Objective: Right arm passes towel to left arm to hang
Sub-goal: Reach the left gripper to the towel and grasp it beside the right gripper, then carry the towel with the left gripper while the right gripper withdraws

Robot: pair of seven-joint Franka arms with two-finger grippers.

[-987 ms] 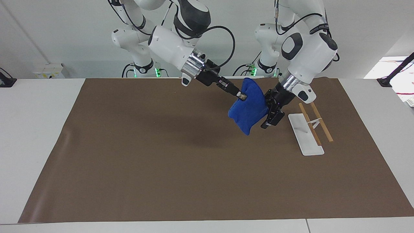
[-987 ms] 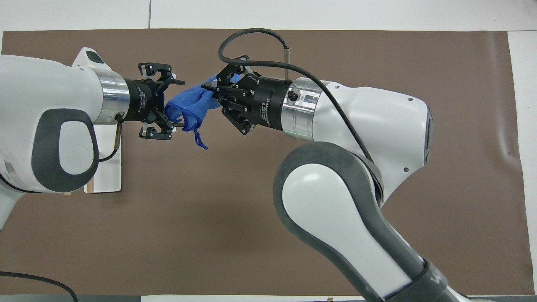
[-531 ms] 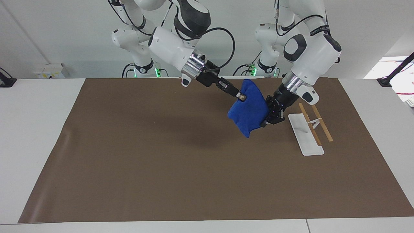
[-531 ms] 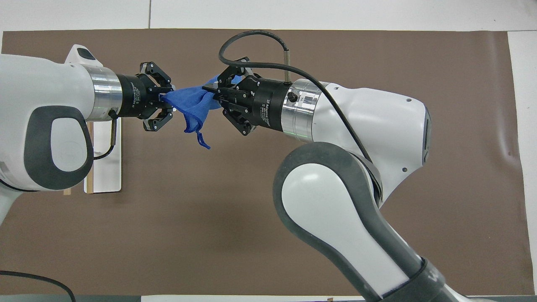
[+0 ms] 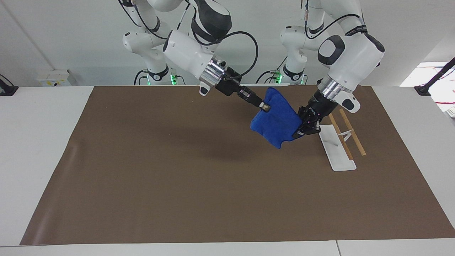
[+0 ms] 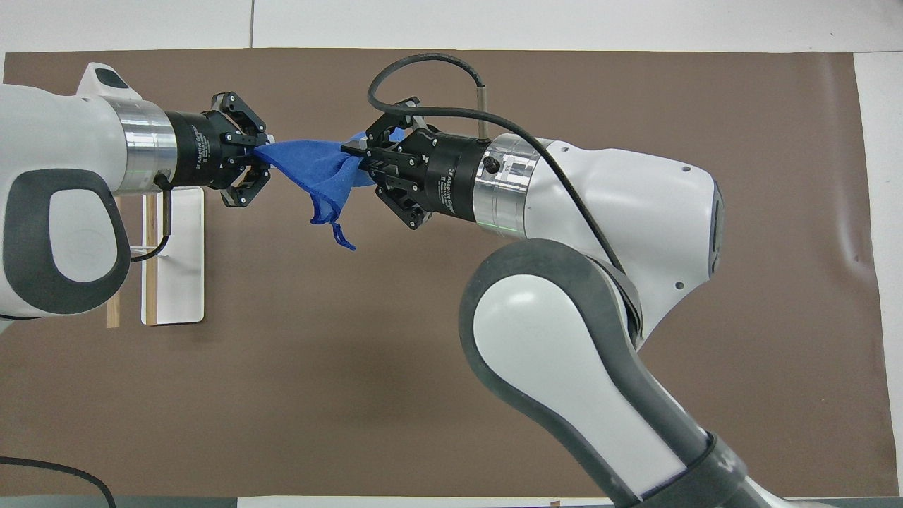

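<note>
Spanning the gap between 2 grippers, the towel [image 6: 319, 169] hangs in the air over the brown mat [image 6: 494, 92], pinched at both ends. Going left to right across the overhead view, the left gripper [image 6: 255, 156] comes first: its fingers are clenched on 1 corner of the cloth, which fans out from the fingertips toward the right arm's end of the table. Judging by the task, this grip is there to receive the cloth. Next along is the towel itself, drawn fairly taut along its upper edge between the 2 grips, with a loose fold and a thin tail drooping below the line between them. Last is the right gripper [image 6: 360, 164], also closed on the cloth at its own fingertips, so the giving arm has not let go. Holding it stretched this way probably keeps the cloth from slipping while both grips overlap.

In the facing view the left gripper [image 5: 298, 132] grips the lower corner of the towel [image 5: 275, 122], while the right gripper [image 5: 265, 105] pinches it higher up. The white rack base [image 5: 336, 147] with its 2 wooden rails [image 5: 352, 137] sits on the mat just beside the left gripper, toward the left arm's end of the table, and looks like the hanging place
</note>
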